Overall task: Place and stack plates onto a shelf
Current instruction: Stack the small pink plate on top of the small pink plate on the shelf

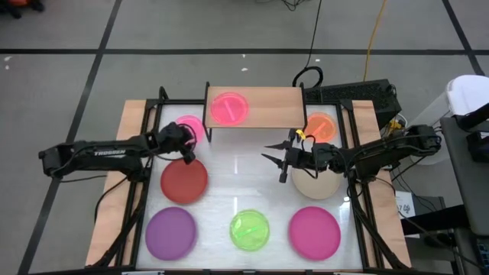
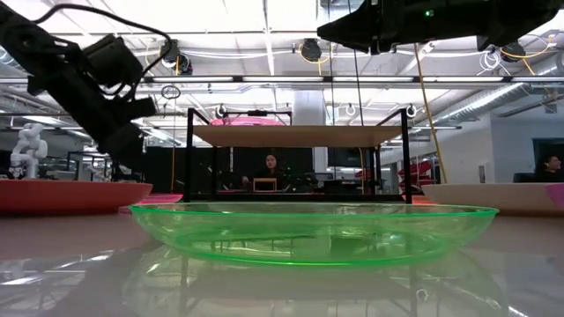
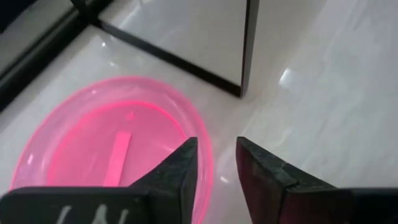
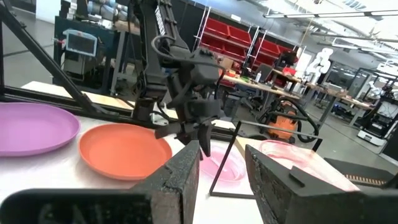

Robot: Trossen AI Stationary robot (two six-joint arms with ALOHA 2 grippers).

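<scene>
Nearest, bottom of high view: purple plate (image 1: 170,232), green plate (image 1: 250,229) and magenta plate (image 1: 314,233) in a row along the table's lower edge.
Middle band, left: red plate (image 1: 184,182), just below the left gripper (image 1: 186,144).
Middle band, right: beige plate (image 1: 316,183), partly covered by the right arm.
Left gripper: hung over the right rim of the pink plate (image 1: 191,127) at centre left of the high view; fingers (image 3: 180,171) a narrow gap apart, nothing between them.
Key relation: pink plate lay just above-left of the left fingertips, directly beside the shelf's left leg (image 3: 247,46); left arm clearly the nearer.
Right gripper (image 1: 276,157): mid-frame, pointed left, raised off the table, fingers parted and empty.
Farther, right: orange plate (image 1: 321,127) beside the shelf's right end.
Farthest, top centre: shelf (image 1: 275,106) carrying one pink plate on shelf (image 1: 229,108) toward its left half.
Judgement: likely next a close on the pink rim, then a lift rightward onto the board.
</scene>
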